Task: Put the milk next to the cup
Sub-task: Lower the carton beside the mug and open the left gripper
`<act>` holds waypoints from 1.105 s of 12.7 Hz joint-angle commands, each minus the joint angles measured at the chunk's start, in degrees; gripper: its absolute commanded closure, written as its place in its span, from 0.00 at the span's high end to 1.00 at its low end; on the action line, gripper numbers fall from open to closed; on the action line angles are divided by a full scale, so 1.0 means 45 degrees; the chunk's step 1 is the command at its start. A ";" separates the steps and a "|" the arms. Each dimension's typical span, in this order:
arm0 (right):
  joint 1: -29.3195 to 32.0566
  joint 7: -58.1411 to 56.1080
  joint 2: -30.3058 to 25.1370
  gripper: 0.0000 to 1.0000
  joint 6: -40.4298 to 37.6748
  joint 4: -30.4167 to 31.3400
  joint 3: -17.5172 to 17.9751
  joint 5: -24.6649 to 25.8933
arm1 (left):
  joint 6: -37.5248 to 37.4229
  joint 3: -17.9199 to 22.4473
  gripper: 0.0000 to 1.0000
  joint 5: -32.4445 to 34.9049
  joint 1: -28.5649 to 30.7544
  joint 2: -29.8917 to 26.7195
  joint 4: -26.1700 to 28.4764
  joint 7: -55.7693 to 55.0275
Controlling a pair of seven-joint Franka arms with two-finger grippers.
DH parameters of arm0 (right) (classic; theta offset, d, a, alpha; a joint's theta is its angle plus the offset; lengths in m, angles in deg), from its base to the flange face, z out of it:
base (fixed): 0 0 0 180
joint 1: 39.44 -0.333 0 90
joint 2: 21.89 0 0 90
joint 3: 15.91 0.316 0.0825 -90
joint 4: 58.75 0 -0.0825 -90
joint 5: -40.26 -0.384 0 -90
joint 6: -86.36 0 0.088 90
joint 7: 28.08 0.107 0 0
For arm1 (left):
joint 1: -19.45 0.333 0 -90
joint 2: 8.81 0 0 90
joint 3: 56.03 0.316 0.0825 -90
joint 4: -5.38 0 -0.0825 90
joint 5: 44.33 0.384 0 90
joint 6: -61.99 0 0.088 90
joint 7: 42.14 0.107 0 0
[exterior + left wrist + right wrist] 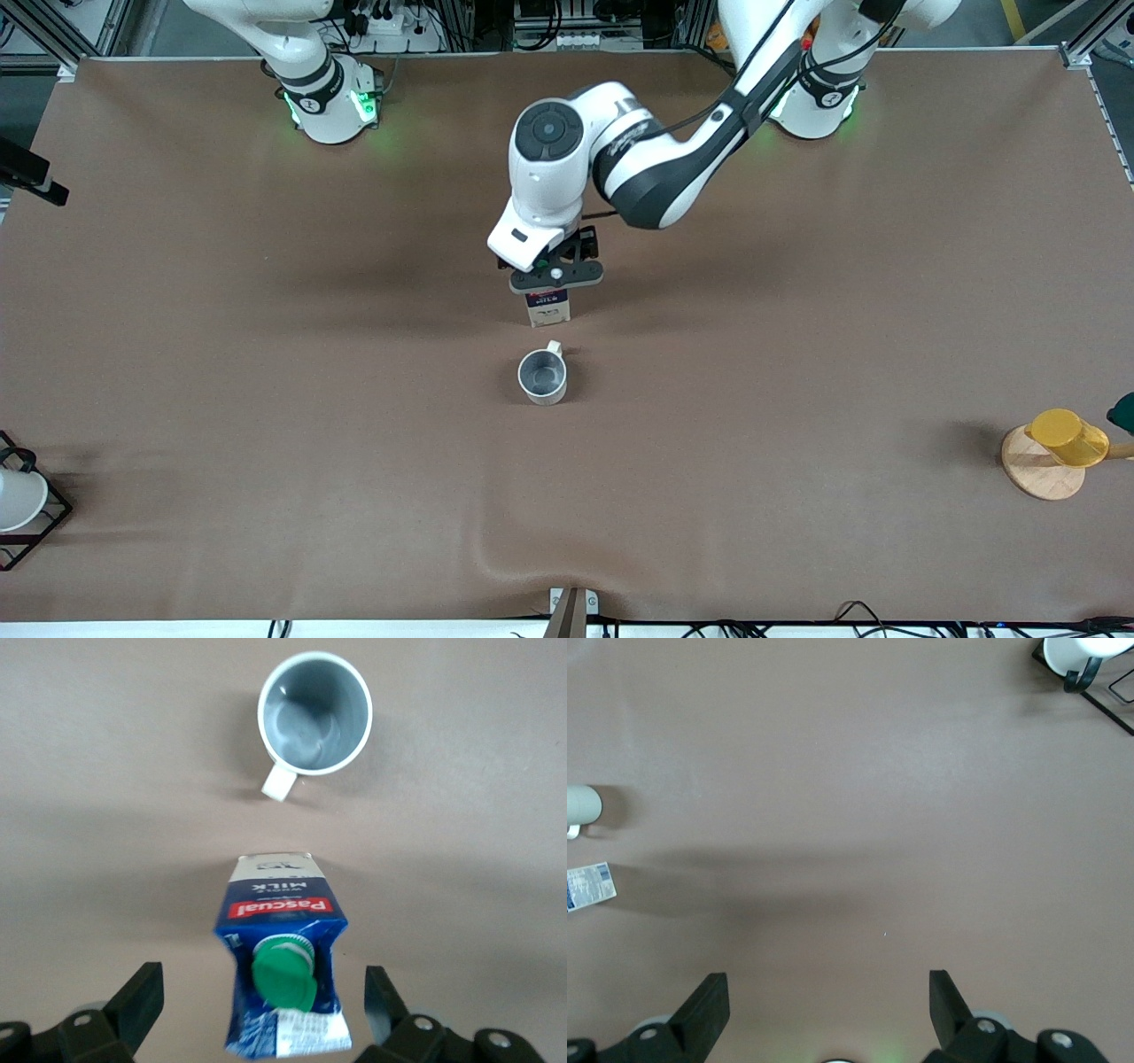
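Centrally, in the middle of the front frame, the milk (547, 307) stands upright on the brown cloth of the table (266, 399); it is a small gable-top carton, dark blue above a red band, white below, with a round green cap (284, 970); the cup (542, 376), a smooth off-white mug with a grey inside and one squared handle, sits just beside it, nearer to the front camera, handle turned toward the carton, a narrow strip of cloth between them. Directly over the carton hangs the left gripper (556, 276); in the left wrist frame its black fingers (137, 1001) stand wide apart on either side of the carton, touching nothing. The right gripper (828, 1010) waits over bare cloth with fingers spread and nothing between them; its arm is near its base at the upper left of the front frame. Wide open cloth surrounds the pair. At the lower right edge a yellow cup (1067, 437) hangs on a wooden mug stand with a round base; at the lower left edge a white cup (18, 498) sits in a black wire rack (49, 523).
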State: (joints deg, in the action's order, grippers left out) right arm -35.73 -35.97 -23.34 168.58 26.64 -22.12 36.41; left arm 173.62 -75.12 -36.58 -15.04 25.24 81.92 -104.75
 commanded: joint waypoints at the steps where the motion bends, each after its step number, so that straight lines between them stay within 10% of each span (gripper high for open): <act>1: 0.0094 0.0267 0.0494 1.00 0.0440 0.0145 0.0325 -0.0199 | -0.1209 -0.0053 1.00 -0.0022 0.1021 -0.1351 0.0353 -0.0032; 4: 0.1693 0.0287 0.0498 1.00 0.0364 0.0476 0.2412 -0.0084 | -0.2596 -0.0053 1.00 -0.0004 0.2368 -0.2173 0.0490 0.0688; 14: 0.0641 0.1283 0.0087 1.00 -0.0127 0.0731 0.2026 0.0796 | -0.2252 -0.0053 1.00 0.0211 0.6901 -0.6273 0.4042 0.4674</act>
State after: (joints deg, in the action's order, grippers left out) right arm -31.90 -30.46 -21.88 166.65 28.79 -12.49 38.79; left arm 161.33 -74.88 -36.58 13.71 3.06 93.03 -85.58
